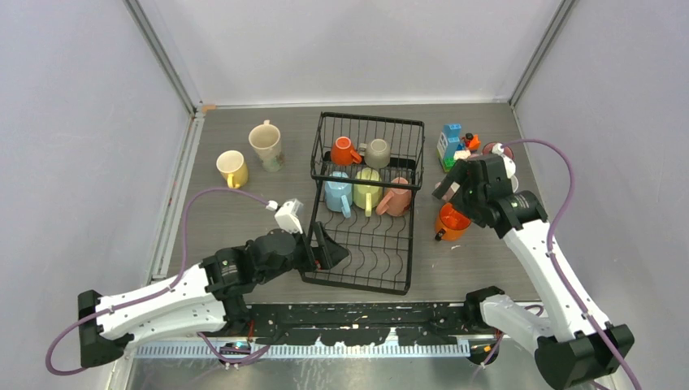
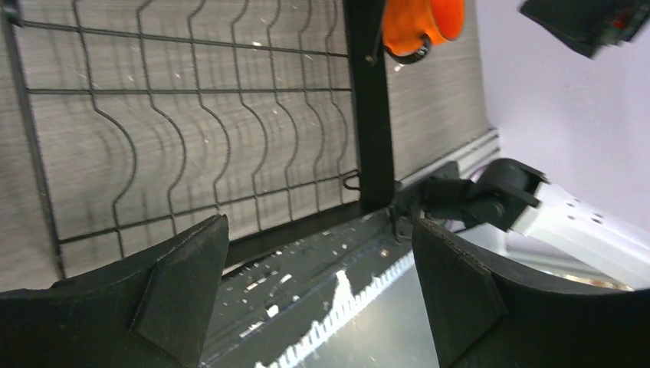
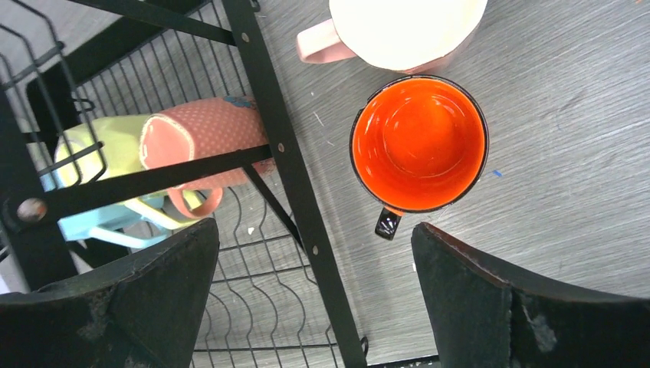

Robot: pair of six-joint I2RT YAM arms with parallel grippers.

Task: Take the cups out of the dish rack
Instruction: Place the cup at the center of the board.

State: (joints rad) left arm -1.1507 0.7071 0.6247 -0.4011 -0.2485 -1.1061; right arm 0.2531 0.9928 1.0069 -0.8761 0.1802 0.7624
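The black wire dish rack (image 1: 404,262) stands mid-table. Its basket end holds an orange cup (image 1: 344,151), a grey cup (image 1: 377,152), a light blue cup (image 1: 337,193), a pale green cup (image 1: 366,188) and a pink cup (image 1: 395,199). A yellow cup (image 1: 231,168) and a cream cup (image 1: 266,144) stand on the table to the left. An orange cup (image 1: 452,221) stands upright right of the rack, under my open, empty right gripper (image 1: 455,188). The right wrist view shows it (image 3: 419,143) beside a pink cup (image 3: 398,31). My left gripper (image 1: 329,248) is open and empty over the rack's wavy tray (image 2: 192,130).
A colourful toy-block figure (image 1: 455,145) stands at the back right, close to my right wrist. The table's dark front rail (image 2: 306,261) lies just in front of the rack. Grey walls close in both sides and the back.
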